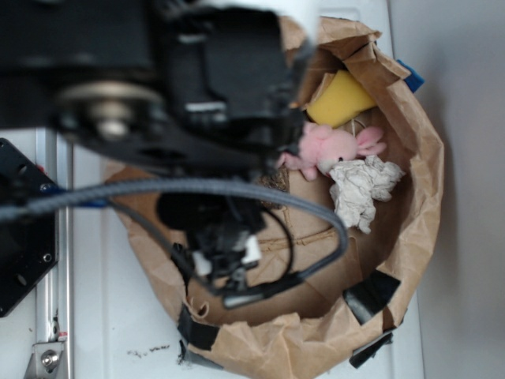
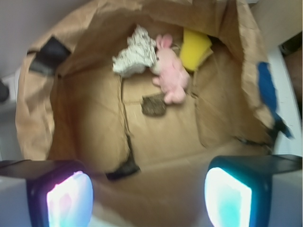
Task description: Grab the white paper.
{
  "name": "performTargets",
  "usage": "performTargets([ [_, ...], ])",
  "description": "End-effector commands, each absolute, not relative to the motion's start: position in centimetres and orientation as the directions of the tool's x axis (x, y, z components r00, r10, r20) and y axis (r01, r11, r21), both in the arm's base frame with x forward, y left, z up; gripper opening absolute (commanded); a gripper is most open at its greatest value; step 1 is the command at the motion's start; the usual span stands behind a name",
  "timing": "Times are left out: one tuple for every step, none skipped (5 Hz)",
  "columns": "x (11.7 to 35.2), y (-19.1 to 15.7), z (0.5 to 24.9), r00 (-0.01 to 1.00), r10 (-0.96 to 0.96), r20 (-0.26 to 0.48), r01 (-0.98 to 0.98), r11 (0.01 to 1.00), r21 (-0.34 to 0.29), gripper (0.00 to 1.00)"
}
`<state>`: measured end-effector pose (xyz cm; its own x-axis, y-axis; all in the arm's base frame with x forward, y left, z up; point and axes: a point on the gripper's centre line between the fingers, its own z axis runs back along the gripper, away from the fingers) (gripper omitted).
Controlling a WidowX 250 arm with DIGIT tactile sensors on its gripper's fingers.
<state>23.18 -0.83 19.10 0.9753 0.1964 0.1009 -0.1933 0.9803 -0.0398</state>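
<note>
The white paper (image 1: pixel 361 186) is a crumpled off-white wad lying inside the brown paper bag (image 1: pixel 418 166), against its right wall. In the wrist view the white paper (image 2: pixel 134 57) lies at the far end of the bag, left of the pink plush bunny (image 2: pixel 171 75). My gripper (image 2: pixel 149 198) hangs open above the bag's near end, well short of the paper, with nothing between its glowing pads (image 2: pixel 70 199). In the exterior view the gripper (image 1: pixel 225 268) sits over the bag's lower left part, under the black arm.
The pink bunny (image 1: pixel 330 148) touches the paper's upper left side. A yellow sponge wedge (image 1: pixel 339 99) leans in the bag's far corner. A small dark patch (image 2: pixel 153 106) lies on the bag floor. Black tape (image 1: pixel 371 294) holds the bag's rim. A metal rail (image 1: pixel 59 260) runs at left.
</note>
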Motion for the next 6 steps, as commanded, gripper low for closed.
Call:
performTargets([
  [25.99, -1.0, 18.47, 0.897, 0.367, 0.245, -0.351, 0.93, -0.109, 1.0],
  [25.86, -1.01, 18.8, 0.81, 0.507, 0.295, -0.497, 0.86, -0.113, 1.0],
  [25.86, -1.01, 18.8, 0.81, 0.507, 0.295, -0.497, 0.86, -0.113, 1.0],
  [25.86, -1.01, 18.8, 0.81, 0.507, 0.295, -0.497, 0.86, -0.113, 1.0],
  [25.86, -1.01, 18.8, 0.81, 0.507, 0.295, -0.497, 0.86, -0.113, 1.0],
  [25.86, -1.01, 18.8, 0.81, 0.507, 0.295, -0.497, 0.86, -0.113, 1.0],
])
